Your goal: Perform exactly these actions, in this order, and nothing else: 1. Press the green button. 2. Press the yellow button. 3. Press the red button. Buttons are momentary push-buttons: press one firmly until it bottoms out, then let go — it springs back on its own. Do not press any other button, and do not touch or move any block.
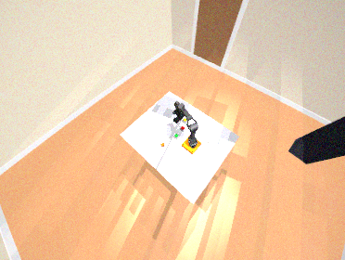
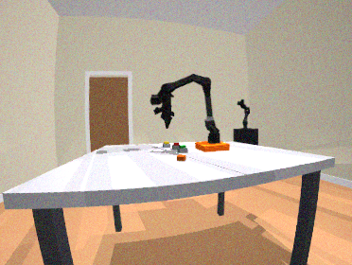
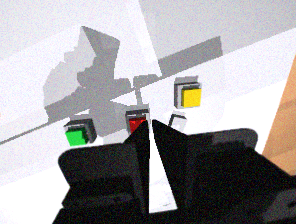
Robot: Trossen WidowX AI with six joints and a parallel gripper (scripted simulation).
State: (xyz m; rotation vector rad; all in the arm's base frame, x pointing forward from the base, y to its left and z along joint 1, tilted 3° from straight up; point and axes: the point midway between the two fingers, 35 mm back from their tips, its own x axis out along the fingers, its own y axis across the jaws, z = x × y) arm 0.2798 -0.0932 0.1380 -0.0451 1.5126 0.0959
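Black arm (image 2: 201, 85) arches high over the white table (image 2: 142, 175), its empty claw (image 2: 167, 124) pinched closed, pointing down.

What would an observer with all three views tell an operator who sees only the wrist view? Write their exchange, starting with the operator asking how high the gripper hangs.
Operator: How high is the gripper?
Observer: In the exterior view the gripper hangs well above the buttons, fingers shut and pointing down.
Operator: Any blocks nearby?
Observer: One orange block lies on the table, apart from the buttons, on the exterior camera's side.
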